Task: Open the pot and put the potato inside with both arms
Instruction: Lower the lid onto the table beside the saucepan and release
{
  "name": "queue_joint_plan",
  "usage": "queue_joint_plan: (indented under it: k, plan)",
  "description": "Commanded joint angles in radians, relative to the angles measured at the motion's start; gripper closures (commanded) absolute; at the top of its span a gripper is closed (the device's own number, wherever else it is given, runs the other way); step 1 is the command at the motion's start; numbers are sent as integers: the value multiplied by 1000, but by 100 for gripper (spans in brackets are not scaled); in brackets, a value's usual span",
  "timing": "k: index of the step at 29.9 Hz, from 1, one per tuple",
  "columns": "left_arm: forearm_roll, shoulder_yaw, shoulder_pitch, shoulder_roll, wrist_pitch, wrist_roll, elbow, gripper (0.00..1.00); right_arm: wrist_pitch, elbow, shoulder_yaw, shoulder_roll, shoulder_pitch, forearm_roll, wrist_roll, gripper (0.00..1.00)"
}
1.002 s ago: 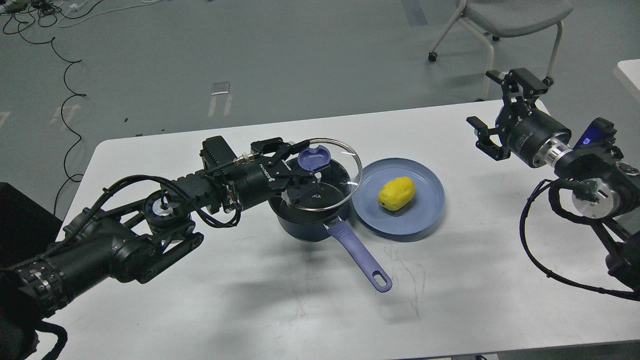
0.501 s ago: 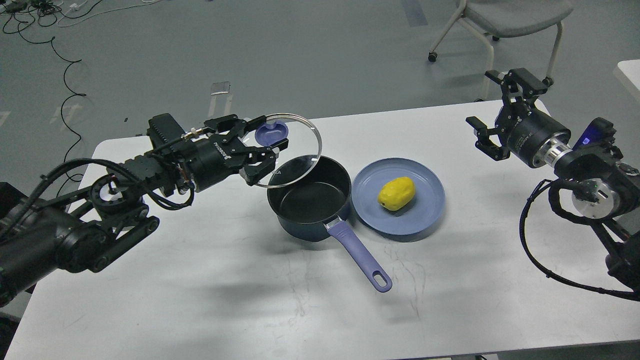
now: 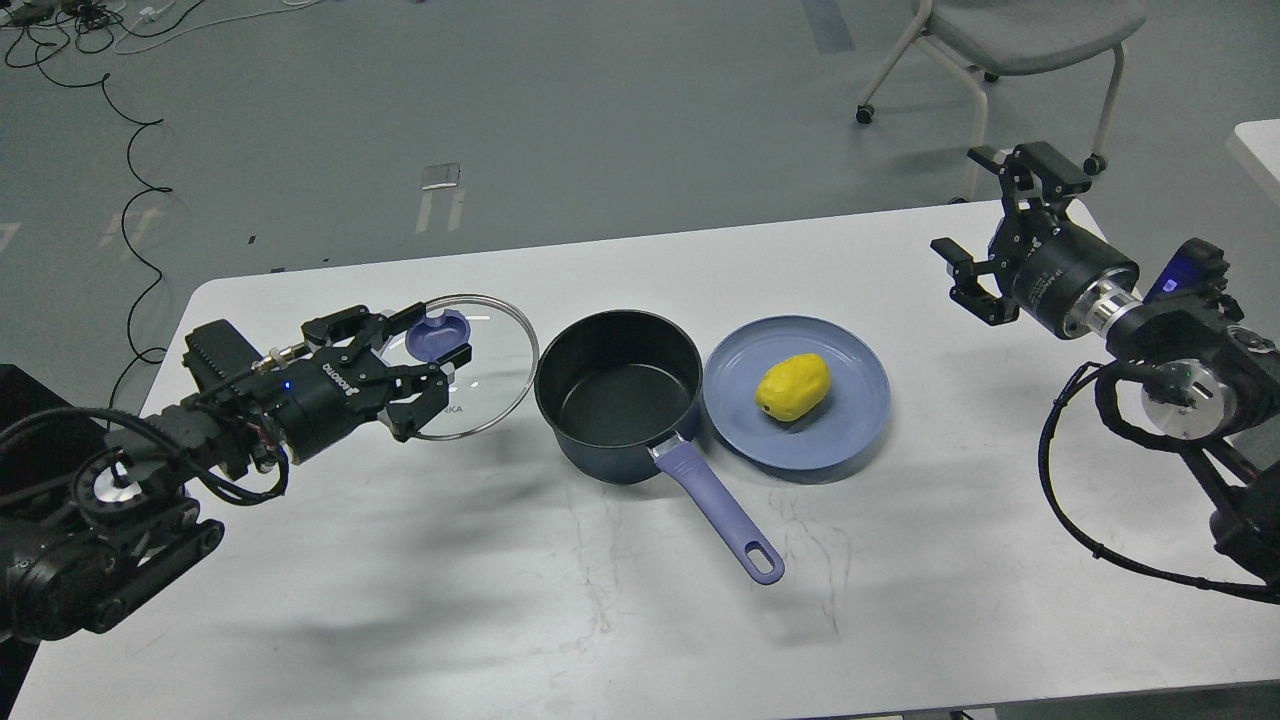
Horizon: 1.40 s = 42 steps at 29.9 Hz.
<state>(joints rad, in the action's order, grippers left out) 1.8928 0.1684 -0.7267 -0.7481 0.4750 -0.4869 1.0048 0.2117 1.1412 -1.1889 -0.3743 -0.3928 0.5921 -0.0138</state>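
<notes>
The left hand (image 3: 425,358) was closed on the purple knob (image 3: 441,334) of the glass lid (image 3: 480,380), its fingers set on either side of the knob. The lid was over the white table (image 3: 520,600), to the left of the pot (image 3: 617,394) and just beside its rim; whether the lid's edge rested on the table or hung slightly above it could not be told. The pot, a dark blue saucepan with a black inside, stood uncovered near the middle of the table, and nothing lay in it. Its purple handle (image 3: 722,519) pointed toward the near edge and a little to the right. Just to the right of the pot, with its rim touching or nearly touching the pot's wall, sat a blue plate (image 3: 850,420), and the yellow potato (image 3: 793,386) lay on the plate near its middle. The right hand (image 3: 985,225) hung above the far right corner of the table, well apart from the plate and the potato, with its two fingers spread wide and nothing between them. Beyond the table was a grey floor with black cables (image 3: 135,200) at the far left and a grey chair (image 3: 1010,40) on casters at the far right.
</notes>
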Motion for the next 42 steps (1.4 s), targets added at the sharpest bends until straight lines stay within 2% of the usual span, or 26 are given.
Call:
queue_joint_plan:
  k: [1,14,19,22,24,34,37,39,40,42]
  plan:
    - [0,-1,42,9,14,-2,-28,42,0,2,0,-3,0,0,0,0]
    - [-72,-17,101,81,14,-2,-215,41,1,6,6,-23,2,0,0,0]
    - [-84,-27,102,93,14,-2,-221,41,2,6,6,-29,2,0,0,0]
    - [-86,-29,101,108,14,-2,-224,36,2,5,6,-29,2,0,0,0]
    - [-99,-29,102,118,14,-2,-224,28,2,6,6,-29,2,0,0,0]
    - [-133,-29,115,128,14,-2,-224,24,2,6,5,-32,2,0,0,0]
    - [-147,-27,110,130,14,-2,-224,18,1,6,3,-31,2,0,0,0]
    - [-208,-26,99,128,14,-2,-221,5,2,9,2,-31,2,0,0,0]
    - [-274,-24,95,124,14,-2,-218,2,3,12,3,-32,2,0,0,0]
    - [-384,-24,64,118,14,-2,-218,2,6,22,6,-34,-5,3,0,0]
